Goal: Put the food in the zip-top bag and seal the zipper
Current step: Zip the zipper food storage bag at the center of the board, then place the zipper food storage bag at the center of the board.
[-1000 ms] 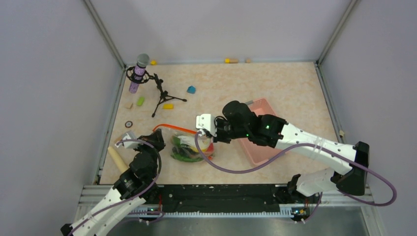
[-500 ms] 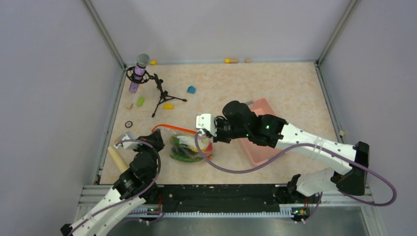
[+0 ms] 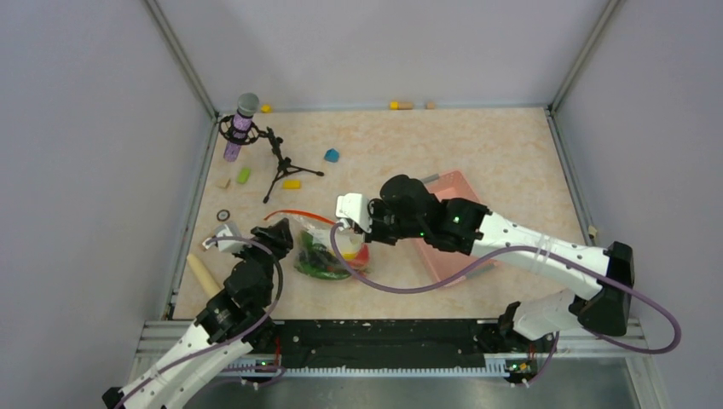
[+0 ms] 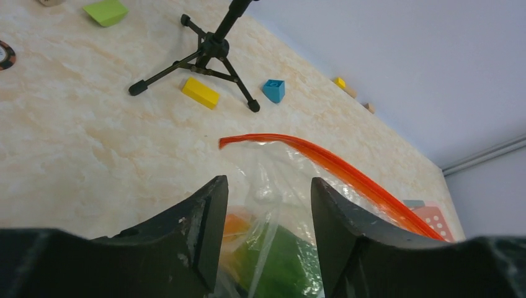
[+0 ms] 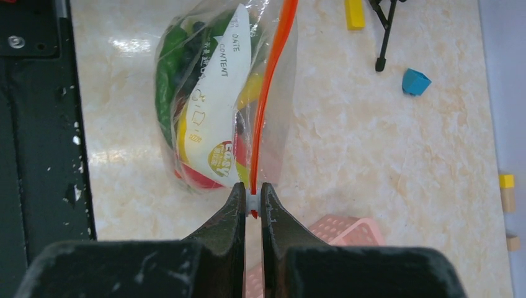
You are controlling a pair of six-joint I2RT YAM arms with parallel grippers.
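Right gripper is pinched tight on the white slider tab at 1 end of the zipper. Over the last second it has edged slightly left, and the orange strip has swung with it. Left gripper has crept toward the bag, spread wide, with film between its fingers but not clamped. Food sits inside the bag, which lies on the tabletop. Judgement: loading done, sealing pull finished. The far end is unanchored.
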